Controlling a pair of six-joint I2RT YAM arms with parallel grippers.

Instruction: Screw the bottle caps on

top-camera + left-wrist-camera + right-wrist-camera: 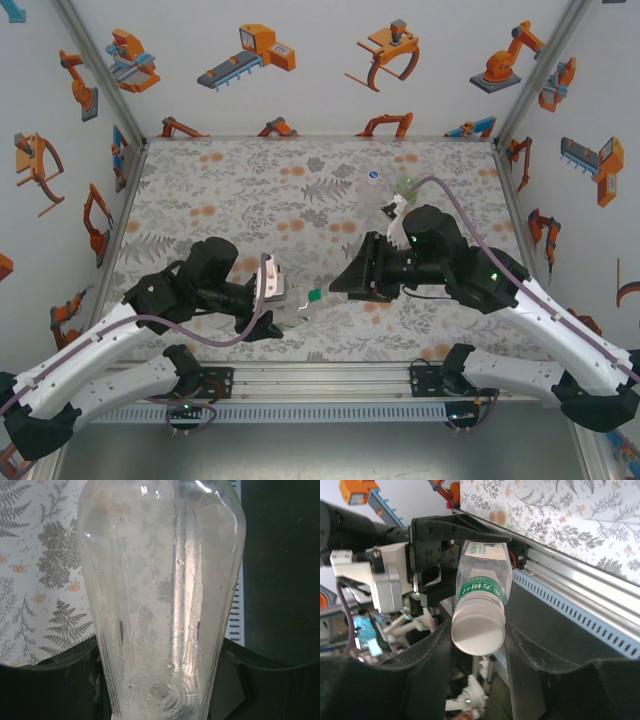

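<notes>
Here, item one: bottle [482, 580], clear plastic with a white-and-green label band below the neck. It is held lengthwise between my two arms over the near part of the table [250, 190]. My left jaws are clenched on its body. My right jaws are closed round its cap [477, 630], which is white and seated on the neck.

Contents: the left wrist view looks along this bottle from its ringed base, and the table's fern print shows through the clear wall.

Views: the right wrist view gives the cap end-on, with the label and my left jaws behind it. From the top view my wrists cover the ends of the bottle, leaving a green fleck of label [313, 296].

Item two: second bottle [372, 188], topped by a bluish cap [372, 176], and third bottle [405, 186], showing green. They stand just beside each other at the far right-centre of the table, well apart from item one. They are too small to tell their contents.

Surroundings: aluminium rail [580, 585] along the table's near edge, walls [300, 60] printed with orange robots, and a purple cable [455, 190] arcing past the third bottle.
</notes>
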